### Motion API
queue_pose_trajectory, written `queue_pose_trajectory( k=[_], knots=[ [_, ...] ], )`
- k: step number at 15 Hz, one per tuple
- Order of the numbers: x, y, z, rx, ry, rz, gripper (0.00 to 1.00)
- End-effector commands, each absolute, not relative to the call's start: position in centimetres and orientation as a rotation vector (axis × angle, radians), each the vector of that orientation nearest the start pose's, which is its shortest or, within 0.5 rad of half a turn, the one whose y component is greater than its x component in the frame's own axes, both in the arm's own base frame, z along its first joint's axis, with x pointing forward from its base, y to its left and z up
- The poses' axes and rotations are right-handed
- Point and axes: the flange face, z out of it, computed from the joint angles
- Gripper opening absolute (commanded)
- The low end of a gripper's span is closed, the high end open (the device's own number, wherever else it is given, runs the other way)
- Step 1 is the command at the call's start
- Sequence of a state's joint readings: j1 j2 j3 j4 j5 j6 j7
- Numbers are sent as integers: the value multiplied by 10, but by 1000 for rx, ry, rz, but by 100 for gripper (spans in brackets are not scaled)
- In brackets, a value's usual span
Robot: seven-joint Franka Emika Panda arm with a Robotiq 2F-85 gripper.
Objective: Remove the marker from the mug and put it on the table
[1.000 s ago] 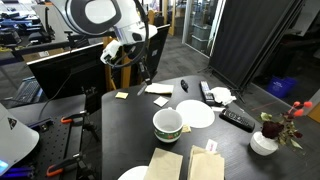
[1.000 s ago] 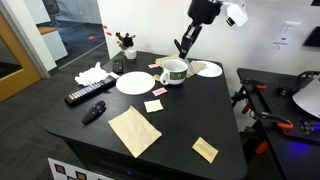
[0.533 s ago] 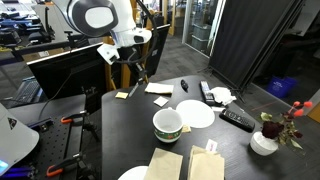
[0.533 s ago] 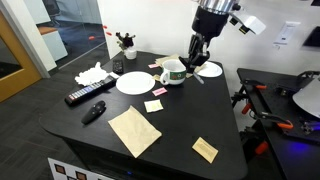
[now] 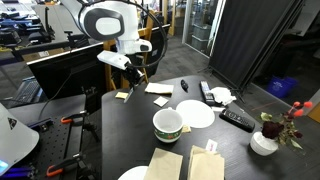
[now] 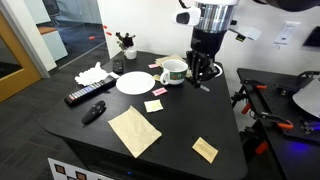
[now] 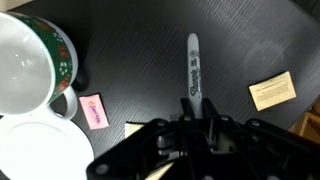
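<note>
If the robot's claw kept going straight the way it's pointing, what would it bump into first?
Probably the table: in the wrist view the marker's near end is held right at the fingertips of the gripper, with the dark table some way behind it.

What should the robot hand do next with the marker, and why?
Probably lower it to the table, then open the gripper and let go. The marker is already out of the mug and is held above the dark table, with its near end held at the gripper's tips.
</note>
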State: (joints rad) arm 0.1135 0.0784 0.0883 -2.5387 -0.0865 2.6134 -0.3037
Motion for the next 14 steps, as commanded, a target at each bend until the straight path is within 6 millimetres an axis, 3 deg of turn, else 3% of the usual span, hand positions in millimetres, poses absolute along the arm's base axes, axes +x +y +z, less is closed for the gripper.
queue_pose_trajectory(
  k=[1,14],
  knots=[
    [466,104,226,-3012,-1026,143,4],
    [520,133,160,-2979,-1172,360,4]
  ],
)
